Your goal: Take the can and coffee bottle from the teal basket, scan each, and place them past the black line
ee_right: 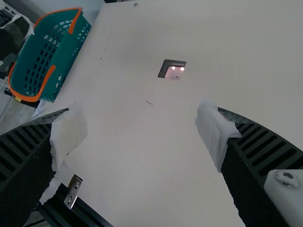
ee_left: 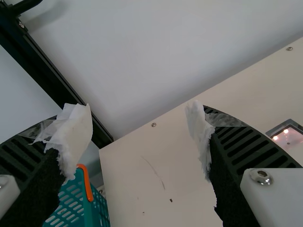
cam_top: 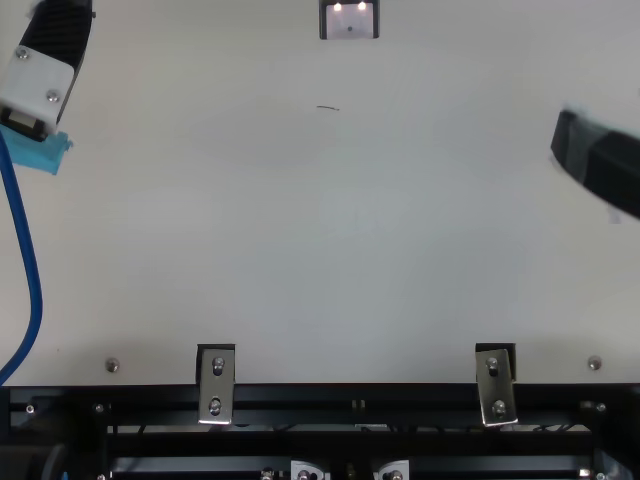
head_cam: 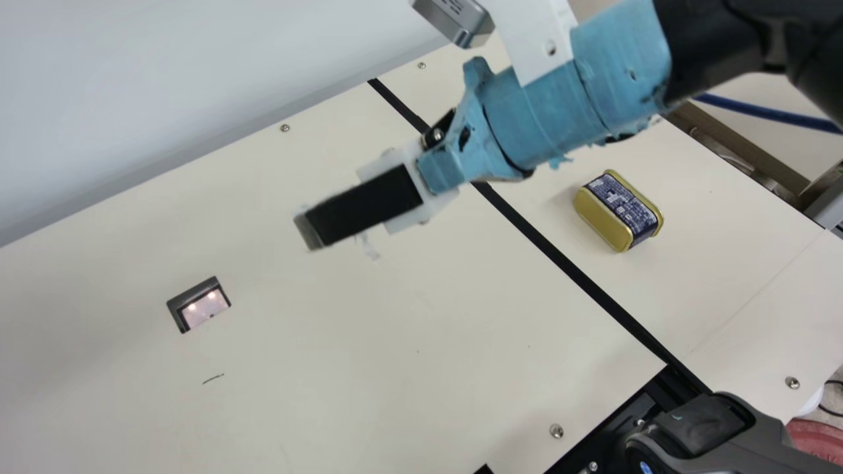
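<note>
In the main view, my right gripper point(head_cam: 309, 230) hangs over the table on the scanner side of the black line point(head_cam: 566, 263). Beyond that line lies the gold and dark blue can point(head_cam: 619, 210). The top view has my right gripper point(cam_top: 580, 150) at its right edge and my left gripper point(cam_top: 62, 30) at its upper left. Nothing is between the parted fingers of my right gripper point(ee_right: 142, 126) in its wrist view. My left gripper point(ee_left: 139, 132) is likewise open and holds nothing. The teal basket point(ee_right: 66, 61) with orange handles stands beside the table's edge, near the left gripper.
A small lit scanner window point(head_cam: 204, 308) is set into the table point(head_cam: 329, 355). A wall point(head_cam: 164, 85) runs along the far edge. Metal brackets point(cam_top: 216, 385) and a black frame point(cam_top: 330, 400) line the near edge. A dark grey device point(head_cam: 711, 428) is at the main view's lower right.
</note>
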